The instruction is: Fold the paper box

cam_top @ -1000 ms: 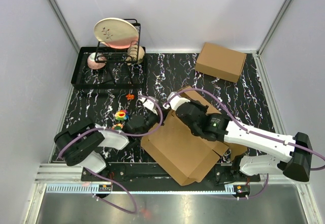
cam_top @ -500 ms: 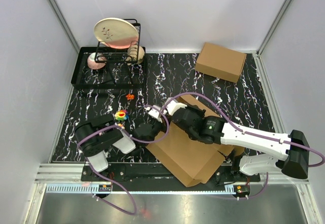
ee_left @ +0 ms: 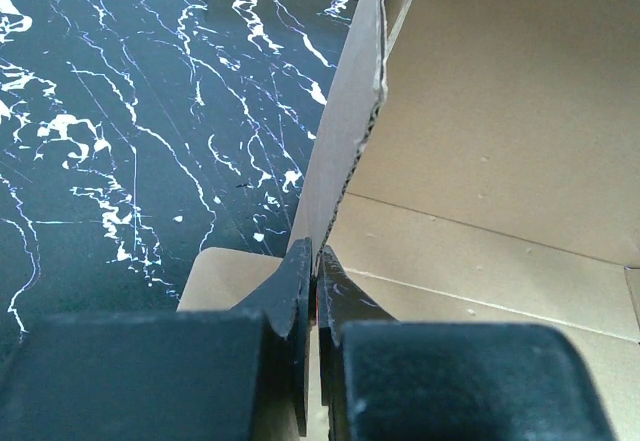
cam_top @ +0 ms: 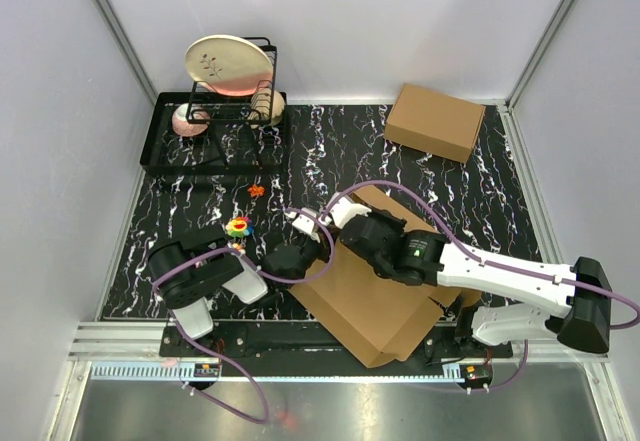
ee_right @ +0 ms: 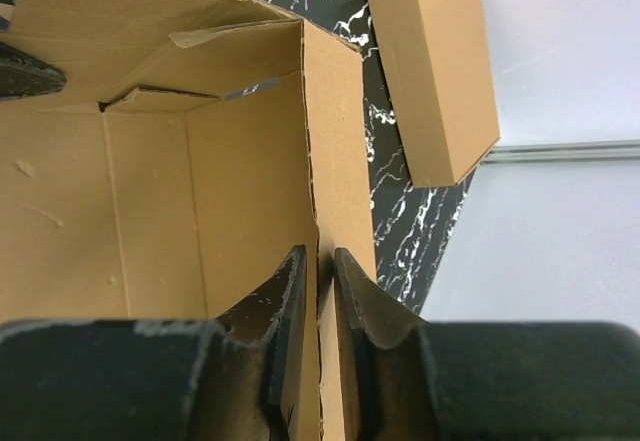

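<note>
The paper box (cam_top: 372, 299) is a brown cardboard mailer lying partly formed at the table's near middle, with walls raised. My left gripper (cam_top: 314, 253) is at its left edge. In the left wrist view this gripper (ee_left: 316, 261) is shut on an upright side wall of the paper box (ee_left: 500, 111). My right gripper (cam_top: 350, 243) is over the box's far left corner. In the right wrist view this gripper (ee_right: 320, 266) clamps another upright wall of the paper box (ee_right: 150, 211), one finger inside and one outside.
A second, made-up brown box (cam_top: 435, 121) sits at the back right and also shows in the right wrist view (ee_right: 435, 71). A black tray (cam_top: 165, 151) with a dish rack and plate (cam_top: 228, 64) stands back left. A small colourful toy (cam_top: 238, 227) lies by the left arm.
My left arm has swung right and closer to the box's left edge, still holding the wall. The box and right gripper shifted slightly. In the last half second almost nothing moved.
</note>
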Robot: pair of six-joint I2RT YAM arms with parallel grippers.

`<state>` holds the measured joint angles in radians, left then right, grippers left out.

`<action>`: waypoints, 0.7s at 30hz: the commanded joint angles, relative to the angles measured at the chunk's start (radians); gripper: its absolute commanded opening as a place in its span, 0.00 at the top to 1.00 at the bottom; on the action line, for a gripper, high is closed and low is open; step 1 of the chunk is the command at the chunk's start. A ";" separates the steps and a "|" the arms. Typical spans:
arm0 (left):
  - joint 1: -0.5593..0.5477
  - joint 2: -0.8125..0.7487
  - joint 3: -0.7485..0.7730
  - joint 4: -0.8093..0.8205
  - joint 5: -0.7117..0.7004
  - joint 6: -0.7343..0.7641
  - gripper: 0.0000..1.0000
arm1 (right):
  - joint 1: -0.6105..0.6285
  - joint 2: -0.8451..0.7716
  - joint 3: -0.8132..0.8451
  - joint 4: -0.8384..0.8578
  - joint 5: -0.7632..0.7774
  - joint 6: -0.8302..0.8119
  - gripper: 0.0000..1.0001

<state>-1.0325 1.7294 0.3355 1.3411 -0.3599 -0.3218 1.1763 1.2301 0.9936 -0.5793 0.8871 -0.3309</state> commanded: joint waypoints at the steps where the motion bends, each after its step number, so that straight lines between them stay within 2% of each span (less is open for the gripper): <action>1: -0.011 0.013 -0.015 0.325 -0.016 -0.005 1.00 | 0.019 -0.049 -0.015 0.007 -0.046 0.076 0.76; 13: -0.027 -0.016 0.000 0.325 -0.002 0.023 1.00 | 0.019 -0.050 -0.059 0.029 -0.039 0.122 0.75; 21: -0.098 -0.013 0.048 0.296 0.009 0.151 0.98 | 0.019 -0.029 -0.050 0.030 -0.051 0.139 0.86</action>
<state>-1.0775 1.7290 0.3477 1.3289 -0.3759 -0.2382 1.1851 1.1912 0.9375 -0.5678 0.8482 -0.2302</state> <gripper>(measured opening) 0.012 0.160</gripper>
